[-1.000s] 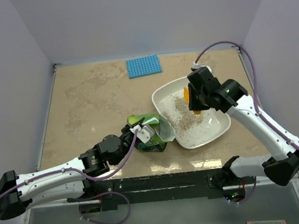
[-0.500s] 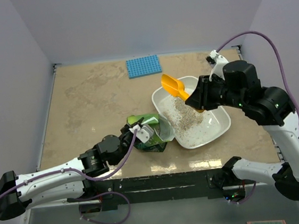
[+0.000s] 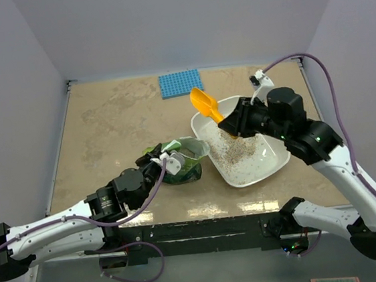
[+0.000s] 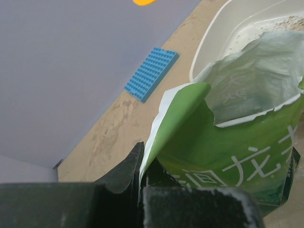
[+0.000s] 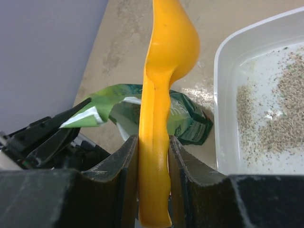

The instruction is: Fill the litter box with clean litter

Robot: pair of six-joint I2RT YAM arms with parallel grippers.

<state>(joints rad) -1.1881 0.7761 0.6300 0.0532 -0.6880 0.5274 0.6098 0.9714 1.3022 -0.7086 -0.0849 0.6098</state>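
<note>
Your right gripper (image 3: pixel 232 125) is squeezed tight on the handle of the scoop (image 3: pixel 203 101). The scoop sticks straight out from the fingers, and its bowl is up in the air past the far left rim of the box (image 3: pixel 275 165). The litter (image 3: pixel 233 151) lies in the box, below the gripper and to its right. The bag (image 3: pixel 185 160) sits to the left of that gripper and lower down, just beside the box, with its mouth open. Your left gripper (image 3: pixel 157 159) is pinched shut on the bag's edge. I think more litter is needed, so swing the scoop left and down into the bag's mouth
</note>
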